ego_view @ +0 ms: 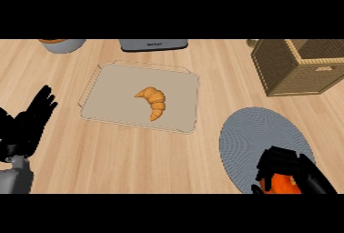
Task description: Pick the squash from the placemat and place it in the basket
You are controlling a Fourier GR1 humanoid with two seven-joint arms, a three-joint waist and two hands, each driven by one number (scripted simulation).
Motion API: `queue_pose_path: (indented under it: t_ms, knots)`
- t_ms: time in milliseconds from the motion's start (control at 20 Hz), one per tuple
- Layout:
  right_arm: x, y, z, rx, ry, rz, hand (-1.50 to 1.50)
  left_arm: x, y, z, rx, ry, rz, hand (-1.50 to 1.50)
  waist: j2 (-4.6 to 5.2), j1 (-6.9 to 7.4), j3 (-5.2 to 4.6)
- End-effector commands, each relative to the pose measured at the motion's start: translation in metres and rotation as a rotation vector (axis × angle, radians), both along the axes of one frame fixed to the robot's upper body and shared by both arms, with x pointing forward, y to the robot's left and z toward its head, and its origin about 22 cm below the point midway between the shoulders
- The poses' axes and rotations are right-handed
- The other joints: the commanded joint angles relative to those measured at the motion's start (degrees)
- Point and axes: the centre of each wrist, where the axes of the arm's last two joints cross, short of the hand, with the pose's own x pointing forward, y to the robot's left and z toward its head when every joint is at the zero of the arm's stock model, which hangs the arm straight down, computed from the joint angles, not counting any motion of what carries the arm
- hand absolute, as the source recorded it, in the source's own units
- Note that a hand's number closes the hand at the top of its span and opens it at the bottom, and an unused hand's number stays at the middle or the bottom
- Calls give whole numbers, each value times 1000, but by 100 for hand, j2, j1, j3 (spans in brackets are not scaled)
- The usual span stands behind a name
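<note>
At the lower right my right hand [290,169] curls over an orange squash [277,184], most of which it hides. Hand and squash are over the near part of a round grey-blue placemat [255,136]. A brown wicker basket [295,68] stands at the far right, its open top partly cut by the view's edge. My left hand [30,120] rests open at the left edge, fingers up.
A beige square tray [114,95] in the middle holds a croissant [153,102]. A dark grey appliance [153,44] and a grey bowl-like container [63,44] stand along the far edge of the wooden counter [134,154].
</note>
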Motion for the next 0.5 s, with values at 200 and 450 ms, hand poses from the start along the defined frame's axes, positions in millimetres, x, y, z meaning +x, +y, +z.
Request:
queue_pose_path:
  t_ms: [200, 450]
  knots:
    - [-40, 16, 124, 9, -72, -204, 150, 10, -16, 0, -7, -22, -74, 0, 119, 406, 23]
    - [-16, 21, 167, 44, -97, -322, 150, 27, -21, 16, -6, -24, -110, 0, 143, 534, 33]
